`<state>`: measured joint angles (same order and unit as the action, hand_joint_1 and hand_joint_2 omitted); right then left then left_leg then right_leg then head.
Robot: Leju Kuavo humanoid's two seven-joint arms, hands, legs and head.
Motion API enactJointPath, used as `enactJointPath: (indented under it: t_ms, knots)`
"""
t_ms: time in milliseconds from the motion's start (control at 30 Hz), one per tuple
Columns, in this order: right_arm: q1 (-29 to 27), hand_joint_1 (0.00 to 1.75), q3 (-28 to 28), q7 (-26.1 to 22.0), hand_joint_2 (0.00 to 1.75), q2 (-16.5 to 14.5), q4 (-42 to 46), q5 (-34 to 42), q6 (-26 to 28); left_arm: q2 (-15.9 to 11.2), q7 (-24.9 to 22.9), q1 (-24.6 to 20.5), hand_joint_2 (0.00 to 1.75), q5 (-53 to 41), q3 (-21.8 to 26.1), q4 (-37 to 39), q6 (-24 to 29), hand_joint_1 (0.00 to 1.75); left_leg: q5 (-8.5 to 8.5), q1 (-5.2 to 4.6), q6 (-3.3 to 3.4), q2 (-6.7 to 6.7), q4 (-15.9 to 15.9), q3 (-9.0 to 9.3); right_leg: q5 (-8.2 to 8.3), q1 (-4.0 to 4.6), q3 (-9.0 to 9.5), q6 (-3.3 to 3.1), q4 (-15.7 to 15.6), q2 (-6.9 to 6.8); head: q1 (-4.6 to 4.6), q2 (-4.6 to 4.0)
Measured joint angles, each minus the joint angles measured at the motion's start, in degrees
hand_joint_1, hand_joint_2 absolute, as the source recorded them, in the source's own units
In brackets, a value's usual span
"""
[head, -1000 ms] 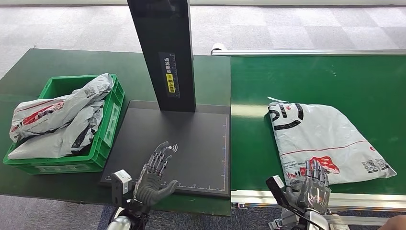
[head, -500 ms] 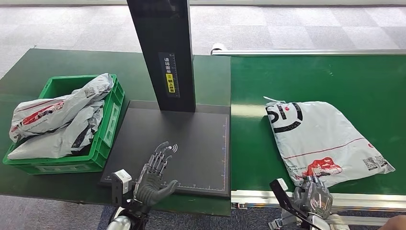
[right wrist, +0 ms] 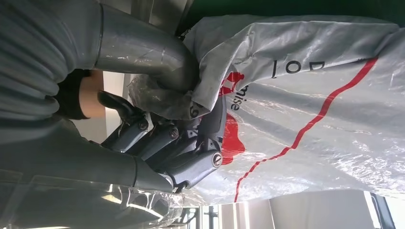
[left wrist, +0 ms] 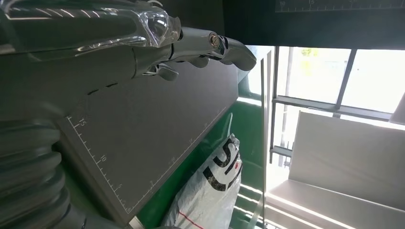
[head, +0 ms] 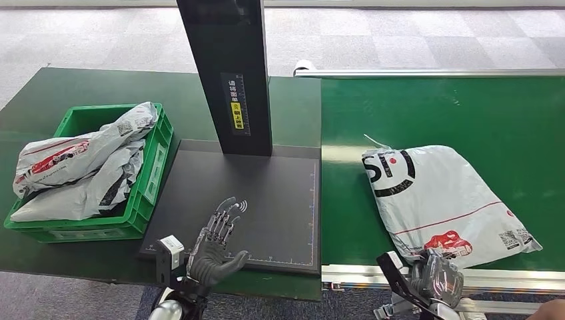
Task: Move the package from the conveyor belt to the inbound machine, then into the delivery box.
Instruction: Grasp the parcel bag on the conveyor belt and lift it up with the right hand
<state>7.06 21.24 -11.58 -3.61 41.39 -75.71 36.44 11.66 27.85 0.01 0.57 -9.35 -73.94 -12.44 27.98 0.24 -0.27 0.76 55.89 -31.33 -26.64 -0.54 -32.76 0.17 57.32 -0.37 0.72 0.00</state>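
Early stage: the package [head: 445, 200] lies on the conveyor belt [head: 440, 107] at right, its near edge gripped by the right robot hand [head: 436, 275]; the left robot hand [head: 214, 245] hovers empty, fingers spread, with inbound machine [head: 253, 193] and delivery box [head: 152, 175] steps undone.

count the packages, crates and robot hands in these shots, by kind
packages: 3, one on the belt, two in the crate
crates: 1, green
hands: 2, left and right
total: 6
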Motion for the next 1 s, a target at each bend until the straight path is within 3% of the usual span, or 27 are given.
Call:
enactJointPath:
  t_ms: [200,333,467,667,1000]
  knots:
    - [-0.92,1.75,0.58,-6.64,1.75,-1.87,3.55,8.54,-3.85,0.16,0.00,0.00,1.75,-0.17,0.13,0.00,0.16,0.00,0.00,0.00,0.00,-0.01,0.00,-0.01,0.00,0.00,-0.01,0.00,0.00,0.00,0.01,0.00]
    - [-4.45,1.75,-0.64,-11.33,1.75,-4.43,13.69,19.50,-11.45,0.17,0.27,0.01,1.75,-0.29,0.55,-0.19,0.61,0.00,0.00,0.00,0.00,-0.05,-0.01,-0.05,0.00,0.01,-0.02,0.00,0.01,-0.05,0.01,0.00]
    - [-8.10,1.75,-3.82,-10.86,1.75,-6.25,26.17,24.17,-15.71,0.14,0.53,-0.01,1.75,-0.50,1.31,-0.74,0.73,0.00,0.00,0.00,0.00,-0.02,-0.01,-0.05,-0.01,0.01,-0.04,-0.01,0.01,-0.04,0.01,0.00]
    - [-12.42,1.75,-8.06,-14.80,1.75,-6.71,41.49,37.00,-21.73,-0.03,1.93,0.08,1.75,-1.21,2.29,-1.25,1.08,0.00,0.00,-0.02,0.00,-0.02,-0.01,-0.05,-0.01,-0.03,-0.02,0.00,0.01,-0.05,0.00,0.00]
    - [-14.76,1.75,-13.58,-16.12,1.75,-5.30,57.65,42.28,-27.15,-0.33,3.46,0.14,1.75,-2.13,3.56,-2.05,1.60,0.00,0.00,-0.01,0.00,0.00,-0.01,-0.04,0.00,-0.01,-0.01,0.00,0.01,-0.04,0.01,0.00]
